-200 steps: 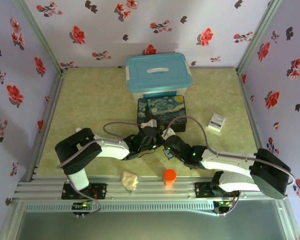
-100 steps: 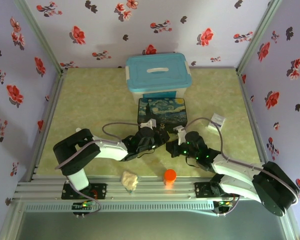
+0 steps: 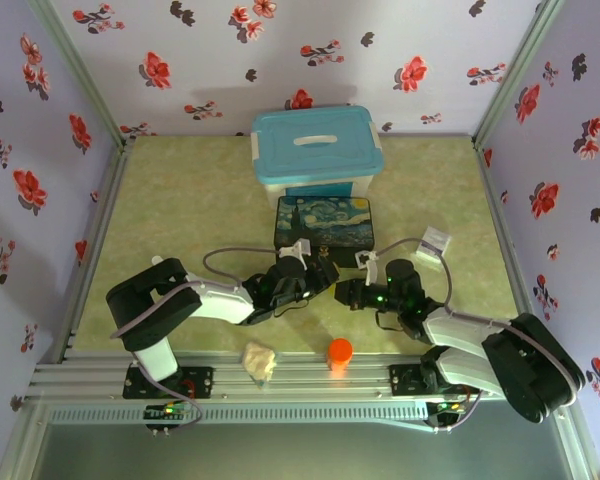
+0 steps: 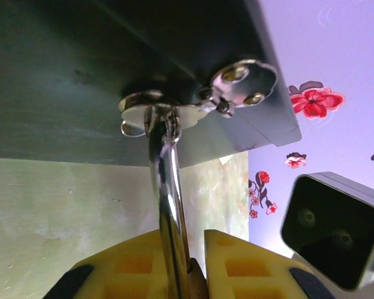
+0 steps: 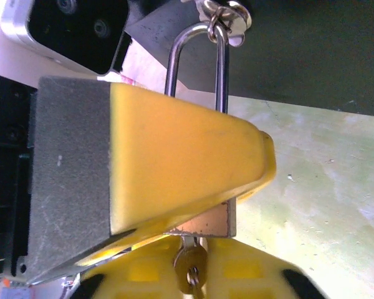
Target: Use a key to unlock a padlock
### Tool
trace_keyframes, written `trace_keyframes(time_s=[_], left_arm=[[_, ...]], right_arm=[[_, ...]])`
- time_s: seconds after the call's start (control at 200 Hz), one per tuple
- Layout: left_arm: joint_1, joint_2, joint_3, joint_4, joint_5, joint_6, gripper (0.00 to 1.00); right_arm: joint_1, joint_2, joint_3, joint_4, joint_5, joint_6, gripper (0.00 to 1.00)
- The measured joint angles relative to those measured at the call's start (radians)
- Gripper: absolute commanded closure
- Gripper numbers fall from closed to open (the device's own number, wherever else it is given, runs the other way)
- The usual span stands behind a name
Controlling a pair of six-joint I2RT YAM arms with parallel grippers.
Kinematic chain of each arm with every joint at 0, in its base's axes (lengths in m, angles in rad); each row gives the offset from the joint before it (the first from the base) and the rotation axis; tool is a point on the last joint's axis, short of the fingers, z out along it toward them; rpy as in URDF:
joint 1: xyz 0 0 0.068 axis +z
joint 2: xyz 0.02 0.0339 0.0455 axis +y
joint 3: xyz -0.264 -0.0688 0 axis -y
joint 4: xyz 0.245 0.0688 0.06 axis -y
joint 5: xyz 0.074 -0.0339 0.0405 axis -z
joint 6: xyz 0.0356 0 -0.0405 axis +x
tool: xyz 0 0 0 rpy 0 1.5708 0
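Observation:
The padlock (image 5: 207,223) hangs by its silvery shackle (image 4: 168,199) from the metal hasp (image 4: 243,81) on the painted box (image 3: 324,222). My left gripper (image 4: 186,242) is shut on the padlock, and one of its yellow fingers (image 5: 174,156) covers most of the brass body. The key (image 5: 191,269) sits in the keyhole under the body, between the fingers of my right gripper (image 5: 192,250). Those fingers flank the key head closely, and I cannot tell whether they touch it. In the top view the left gripper (image 3: 315,277) and right gripper (image 3: 346,293) meet at the box's front.
A blue-lidded bin (image 3: 316,150) stands behind the painted box. An orange cap (image 3: 340,351) and a crumpled cream lump (image 3: 260,360) lie near the front rail. A white packet (image 3: 435,243) lies to the right. Flowered walls close in three sides.
My right wrist has turned, while the gripper stays at the padlock. The left arm has not moved.

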Motion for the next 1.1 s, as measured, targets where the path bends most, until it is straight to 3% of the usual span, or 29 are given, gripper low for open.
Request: trace_keyframes(time_s=[0.06, 0.195, 0.295, 0.47, 0.6, 0.7, 0.925, 1.095], left_arm=[[0.0, 0.0, -0.011, 0.003, -0.002, -0.001, 0.97], [0.0, 0.0, -0.034, -0.006, -0.003, -0.001, 0.97], [0.0, 0.0, -0.046, -0.019, -0.002, -0.003, 0.97], [0.0, 0.0, -0.049, -0.02, -0.002, -0.009, 0.97], [0.0, 0.0, -0.049, -0.02, -0.002, -0.009, 0.96], [0.0, 0.0, -0.048, -0.029, -0.002, -0.007, 0.94], [0.0, 0.0, -0.011, -0.21, 0.006, 0.062, 0.9], [0.0, 0.0, 0.041, -0.334, 0.004, 0.134, 0.82]], right_arm=[[-0.023, 0.0, -0.002, 0.002, -0.006, 0.021, 0.7], [-0.035, -0.022, -0.002, -0.054, -0.002, 0.026, 0.71], [-0.035, -0.093, 0.003, -0.159, 0.071, 0.006, 0.73], [0.079, -0.216, 0.079, -0.426, 0.272, -0.106, 0.72], [0.109, -0.219, 0.111, -0.476, 0.327, -0.155, 0.69], [0.133, -0.191, 0.124, -0.51, 0.371, -0.179, 0.61], [0.143, -0.18, 0.221, -0.662, 0.595, -0.185, 0.57], [0.143, -0.135, 0.283, -0.695, 0.68, -0.188, 0.58]])
